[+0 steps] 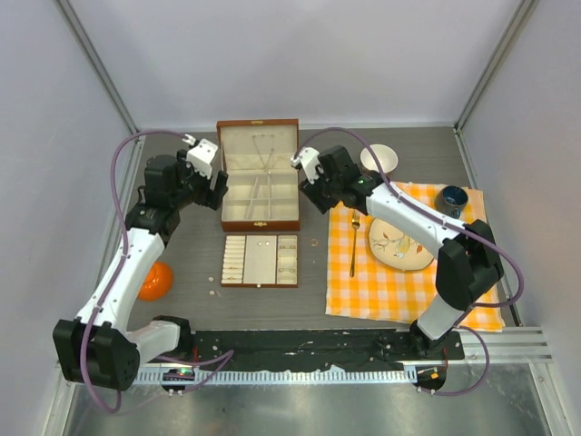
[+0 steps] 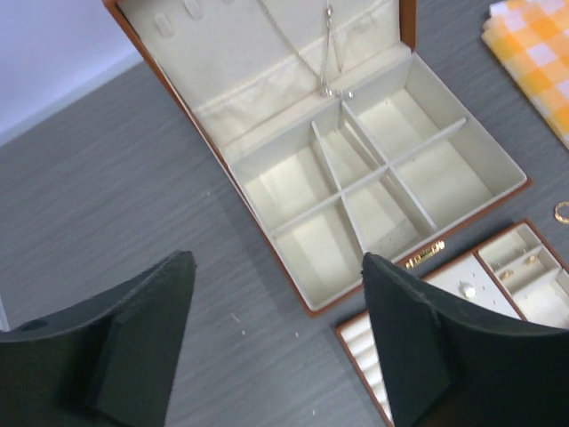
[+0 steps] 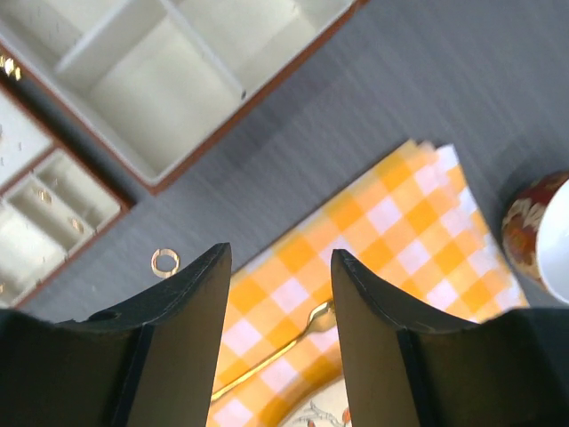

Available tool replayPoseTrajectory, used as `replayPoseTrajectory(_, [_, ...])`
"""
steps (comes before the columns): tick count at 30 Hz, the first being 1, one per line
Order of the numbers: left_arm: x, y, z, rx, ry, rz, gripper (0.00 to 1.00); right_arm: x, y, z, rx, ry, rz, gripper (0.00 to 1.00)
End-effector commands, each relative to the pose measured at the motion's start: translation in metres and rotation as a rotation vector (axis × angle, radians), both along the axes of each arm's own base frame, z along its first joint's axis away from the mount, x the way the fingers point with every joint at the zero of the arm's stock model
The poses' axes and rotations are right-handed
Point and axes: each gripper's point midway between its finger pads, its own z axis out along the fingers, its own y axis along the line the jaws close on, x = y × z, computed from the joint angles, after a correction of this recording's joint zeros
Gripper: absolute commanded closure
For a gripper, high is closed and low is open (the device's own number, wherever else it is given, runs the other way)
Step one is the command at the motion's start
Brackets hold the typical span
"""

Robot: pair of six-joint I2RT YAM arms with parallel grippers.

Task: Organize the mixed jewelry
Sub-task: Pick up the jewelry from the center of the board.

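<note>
Ring lies on the surface just beside my right claw, which hangs spread and empty; I judge that arm nearer than the left.

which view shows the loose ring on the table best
Right wrist: the ring lies whole and sharp on the grey table, between the tray and the checked cloth. Left wrist shows it cut off at the right edge; top external shows only a tiny speck.

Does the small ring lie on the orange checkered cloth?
No, the ring lies on the bare grey table, between the tray and the edge of the cloth.
</note>
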Motion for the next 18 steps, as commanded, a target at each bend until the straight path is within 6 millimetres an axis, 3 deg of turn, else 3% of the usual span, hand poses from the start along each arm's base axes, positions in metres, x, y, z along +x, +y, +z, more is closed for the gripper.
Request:
replayPoseTrajectory(1, [-0.028,0.010,-0.014,0.012,0.099,0.035,0.16,-0.032,0.001,0.019,0.053,0.011,0.137,0.45])
replayPoseTrajectory(4, [-0.034,0.011,-0.023,0.017,0.142,0.035,0.07,-0.051,0.000,0.006,0.047,0.085,0.190,0.45])
replayPoseTrajectory(8, [-0.030,0.008,-0.034,-0.010,0.174,0.043,0.04,-0.062,-0.001,-0.011,0.035,0.125,0.218,0.45])
replayPoseTrajectory(12, [-0.023,0.003,-0.047,-0.029,0.211,0.041,0.03,-0.058,-0.003,-0.030,0.009,0.152,0.193,0.46])
replayPoseTrajectory(18, [-0.015,0.002,-0.065,-0.027,0.271,0.049,0.02,-0.055,-0.006,-0.075,-0.043,0.213,0.141,0.50])
